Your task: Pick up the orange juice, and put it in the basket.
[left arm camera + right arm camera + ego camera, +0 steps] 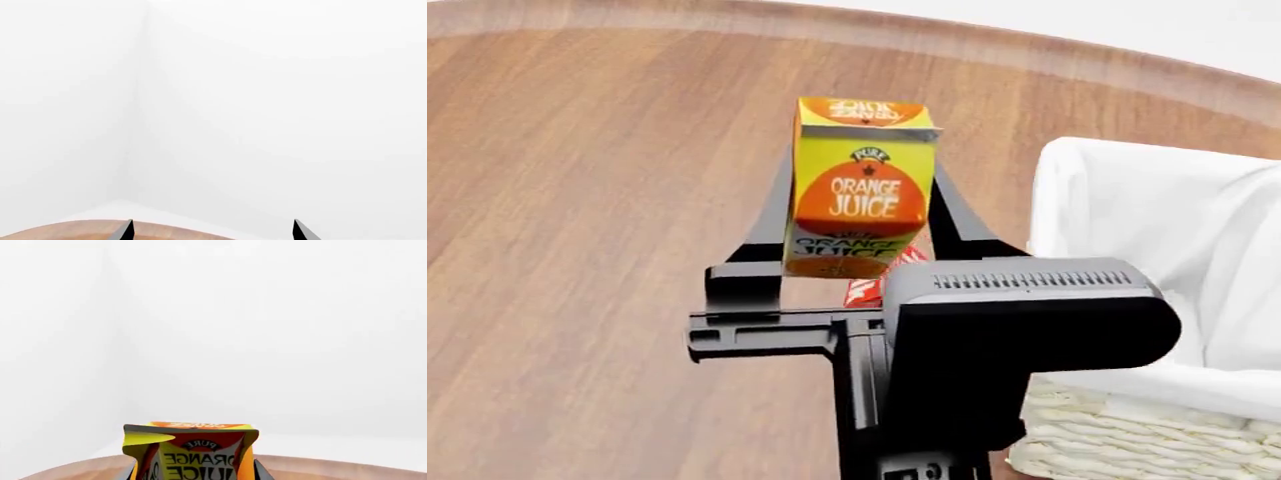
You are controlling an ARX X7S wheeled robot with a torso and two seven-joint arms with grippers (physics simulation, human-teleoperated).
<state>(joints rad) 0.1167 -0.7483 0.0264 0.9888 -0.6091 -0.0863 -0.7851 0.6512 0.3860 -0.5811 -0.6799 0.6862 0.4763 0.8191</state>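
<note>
The right gripper (857, 225) pinched the orange juice (862, 190) mid-frame, seemingly lifted; carry it upright over the basket (1121, 420), lower right.

A printed paperboard orange juice carton (862, 188), its yellow and orange panels smooth with a faint sheen, sits between the matt black, plastic-looking fingers of the right tool (857, 215). Beneath lies a wood-grain tabletop (587, 200), brown, smooth and satin-finished, with a paler rim. The basket (1121, 440) shows rough cream woven wicker, its white cloth lining (1174, 230) soft, matt and gently creased. A small red-and-white item (868, 285) under the carton looks glossy, its material unclear.
</note>
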